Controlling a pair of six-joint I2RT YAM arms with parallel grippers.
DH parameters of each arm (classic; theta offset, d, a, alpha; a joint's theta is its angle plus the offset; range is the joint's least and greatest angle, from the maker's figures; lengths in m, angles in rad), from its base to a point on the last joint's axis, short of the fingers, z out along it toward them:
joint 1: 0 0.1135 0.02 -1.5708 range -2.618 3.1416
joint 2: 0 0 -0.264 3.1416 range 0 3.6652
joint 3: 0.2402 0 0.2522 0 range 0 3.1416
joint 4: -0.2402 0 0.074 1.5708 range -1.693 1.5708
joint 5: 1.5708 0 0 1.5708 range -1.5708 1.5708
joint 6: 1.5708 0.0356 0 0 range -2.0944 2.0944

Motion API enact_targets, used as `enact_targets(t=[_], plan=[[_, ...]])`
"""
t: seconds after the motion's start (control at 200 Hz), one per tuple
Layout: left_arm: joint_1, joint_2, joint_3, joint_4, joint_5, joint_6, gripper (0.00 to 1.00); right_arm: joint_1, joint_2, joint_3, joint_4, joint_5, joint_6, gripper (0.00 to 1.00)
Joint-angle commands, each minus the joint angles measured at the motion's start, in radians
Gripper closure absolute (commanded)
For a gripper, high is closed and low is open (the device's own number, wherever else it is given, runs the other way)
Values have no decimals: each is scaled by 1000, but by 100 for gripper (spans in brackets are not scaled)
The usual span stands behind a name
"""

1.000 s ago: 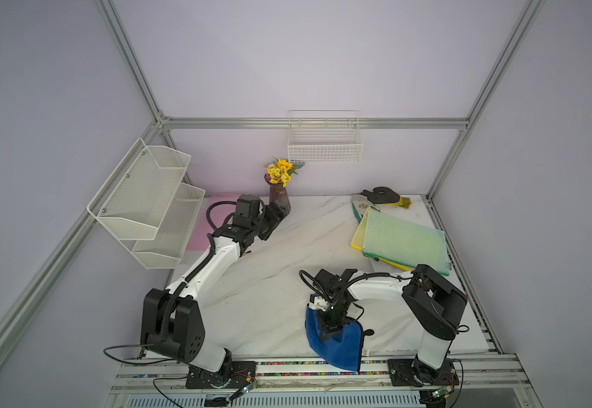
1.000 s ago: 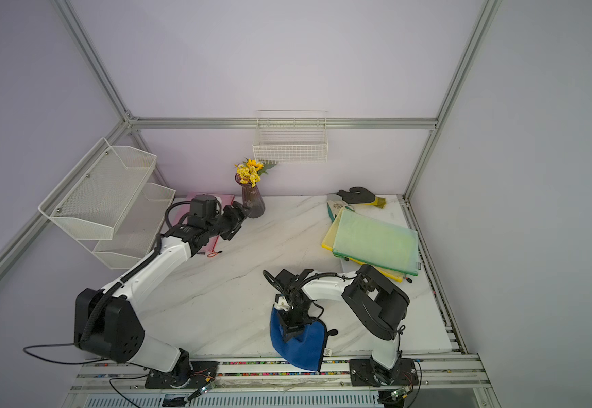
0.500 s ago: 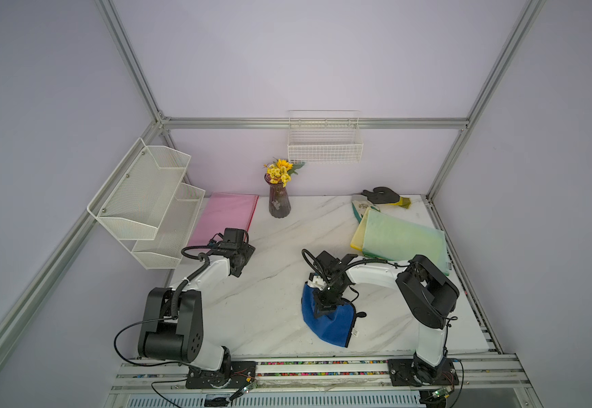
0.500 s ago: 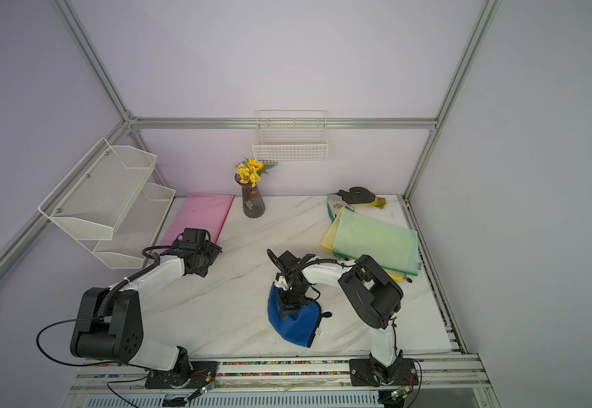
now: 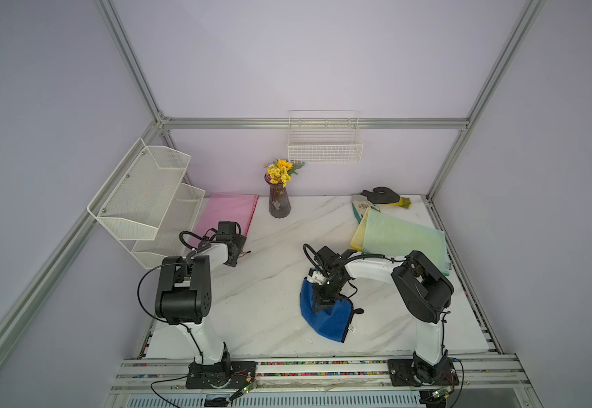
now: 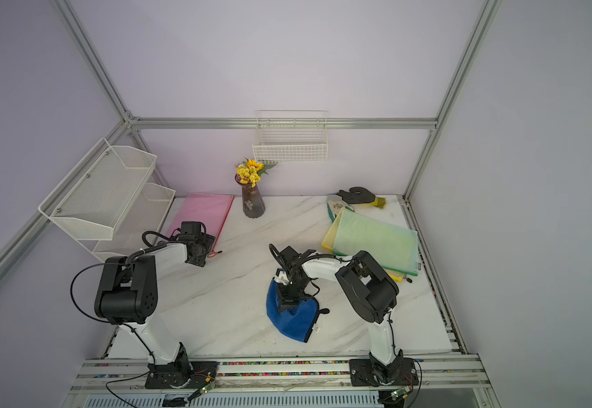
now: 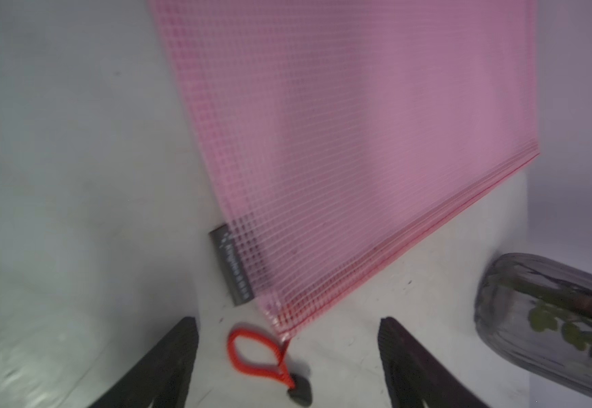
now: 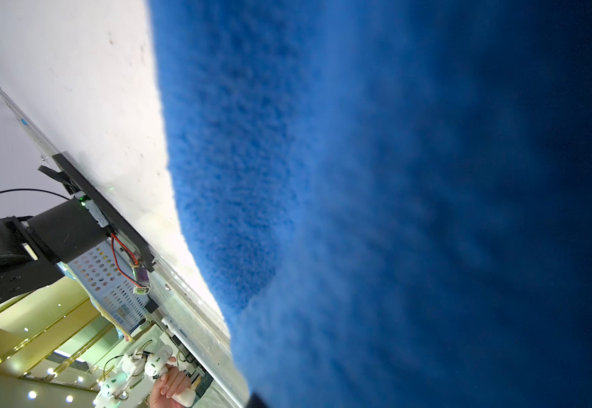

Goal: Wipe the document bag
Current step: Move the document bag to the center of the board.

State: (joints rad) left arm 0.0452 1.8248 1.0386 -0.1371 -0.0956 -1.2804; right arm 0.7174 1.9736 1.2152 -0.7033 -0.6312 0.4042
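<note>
Two sets of fingers busy: my left fingers [image 7: 178,353] are hovering spread at near corner of pink mesh document bag [image 5: 225,212], lying flat on white marble surface [image 5: 269,300]; my right fingers [image 5: 324,298] are pinching blue fleecy cloth [image 5: 326,319].

**Left wrist view.** The frame is blurred throughout. The pink document bag [image 7: 358,141] runs out of frame, and the lettering on its grey label [image 7: 238,265] cannot be read. The glass vase [image 7: 552,318] is cut off. My left gripper [image 7: 287,319] shows only its finger ends.

**Right wrist view.** The blue cloth [image 8: 393,176], out of focus, fills most of the frame and hides my fingers entirely.

**Both top views.** The fingertips of my right gripper [image 5: 323,305] are buried in the cloth. My left wrist covers the bag's near end. The cloth's white tag [image 5: 351,328] is too small to read.
</note>
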Motion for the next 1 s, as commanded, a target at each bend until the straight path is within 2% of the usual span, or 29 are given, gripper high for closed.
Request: enact_targets(t=[0.0,0.1,0.195,0.315,0.355,0.475,0.625,0.78,0.89,0.995], plan=[[30,134,-26,38,80,-74,19,-29,90,-25,24,225,-19,100],[30,175,-26,88,100,-92,18,-37,96,-16,19,223,-22,100],[30,187,-22,114,100,-88,26,-42,99,-11,18,223,-22,100],[30,207,3,126,103,-72,28,-46,110,2,18,221,-22,100],[30,216,13,133,105,-66,32,-45,114,7,17,220,-22,100],[32,211,-5,166,96,-66,57,-47,118,15,15,220,-22,100],[39,208,-29,226,165,-55,100,-48,112,23,6,221,-24,100],[-15,107,-51,222,220,-29,100,-70,45,61,-26,240,-16,100],[-63,-42,-69,84,254,50,100,-107,-33,149,-111,302,-24,100],[-121,-225,-149,-65,254,89,100,-141,-85,264,-201,325,-62,100]])
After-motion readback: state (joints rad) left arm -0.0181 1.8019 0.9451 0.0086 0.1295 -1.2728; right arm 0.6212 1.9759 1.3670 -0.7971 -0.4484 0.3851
